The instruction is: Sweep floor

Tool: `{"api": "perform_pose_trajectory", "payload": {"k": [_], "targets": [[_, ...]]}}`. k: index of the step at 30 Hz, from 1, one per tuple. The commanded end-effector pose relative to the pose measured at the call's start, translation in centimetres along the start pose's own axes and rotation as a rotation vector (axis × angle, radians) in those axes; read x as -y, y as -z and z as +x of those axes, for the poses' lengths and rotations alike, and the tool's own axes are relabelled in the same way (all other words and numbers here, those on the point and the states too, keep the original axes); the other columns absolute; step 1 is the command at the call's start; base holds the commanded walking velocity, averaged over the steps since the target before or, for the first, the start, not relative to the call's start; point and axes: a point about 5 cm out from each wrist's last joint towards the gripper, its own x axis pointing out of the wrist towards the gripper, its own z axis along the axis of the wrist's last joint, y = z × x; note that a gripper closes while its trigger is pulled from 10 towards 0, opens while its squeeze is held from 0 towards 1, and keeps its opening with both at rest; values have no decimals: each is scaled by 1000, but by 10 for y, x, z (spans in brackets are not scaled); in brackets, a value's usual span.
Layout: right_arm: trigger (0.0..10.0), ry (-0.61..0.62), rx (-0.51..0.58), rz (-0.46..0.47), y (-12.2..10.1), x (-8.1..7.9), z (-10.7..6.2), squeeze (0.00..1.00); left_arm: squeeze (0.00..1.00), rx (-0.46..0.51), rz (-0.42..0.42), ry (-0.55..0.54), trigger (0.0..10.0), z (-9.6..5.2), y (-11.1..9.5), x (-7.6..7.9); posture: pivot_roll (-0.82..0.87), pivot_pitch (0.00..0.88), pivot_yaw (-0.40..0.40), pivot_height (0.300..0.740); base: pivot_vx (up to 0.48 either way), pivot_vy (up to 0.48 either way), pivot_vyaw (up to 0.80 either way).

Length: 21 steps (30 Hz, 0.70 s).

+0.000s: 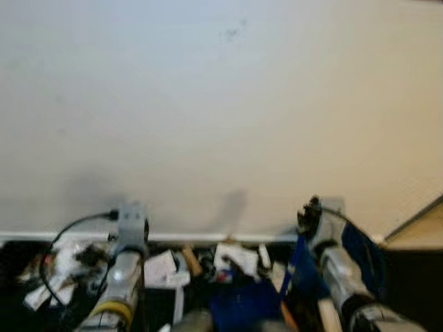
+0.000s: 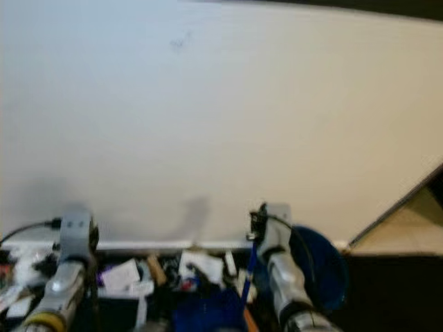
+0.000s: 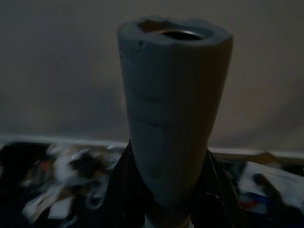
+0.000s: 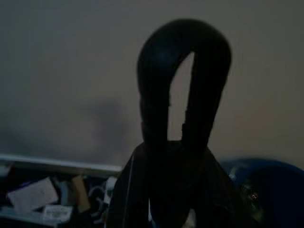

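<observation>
Grey foam-sleeved broom handle, hollow at the tip, upright between the fingers of the left end effector, clamped on it (seen along the fingers in the left wrist view). Black looped handle, probably of the dustpan, held likewise in the closed right end effector; blue bin just beside the right arm, with a thin blue shaft touching the arm's inner side. Head views: both silver arms raised before a pale wall, the left arm carrying a black cable. Along the white baseboard, scattered litter on dark floor: paper scraps, a brown piece, a blue mass. Litter blurred in the wrist views.
</observation>
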Motion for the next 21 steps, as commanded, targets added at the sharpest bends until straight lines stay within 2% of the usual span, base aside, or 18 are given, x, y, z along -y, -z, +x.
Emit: {"api": "perform_pose_trajectory", "payload": {"k": [1, 7, 10, 13, 21], "targets": [[10000, -1, -107, 48, 26, -7, -11, 0, 0, -164, 6, 13, 10000, -14, 35, 2, 147, 0, -66, 740, 0, 0, 556], [10000, 42, -118, 114, 32, -2, -15, 0, 0, -150, 9, 37, 10000, -13, 32, 2, 140, 0, -59, 740, 0, 0, 0], [10000, 51, -134, 137, 37, -1, -19, 0, 0, -146, 37, 67, 10000, -12, 31, 4, 140, 0, -59, 740, 0, 0, 0], [10000, 52, -143, 154, 43, -2, -23, 0, 0, -144, 71, 101, 10000, -11, 29, 8, 129, 0, -49, 740, 0, 0, -629], [10000, 51, -140, 157, 44, -4, -24, 0, 0, -140, 82, 130, 10000, -11, 29, 13, 119, 0, -38, 740, 0, 0, -800]]}}
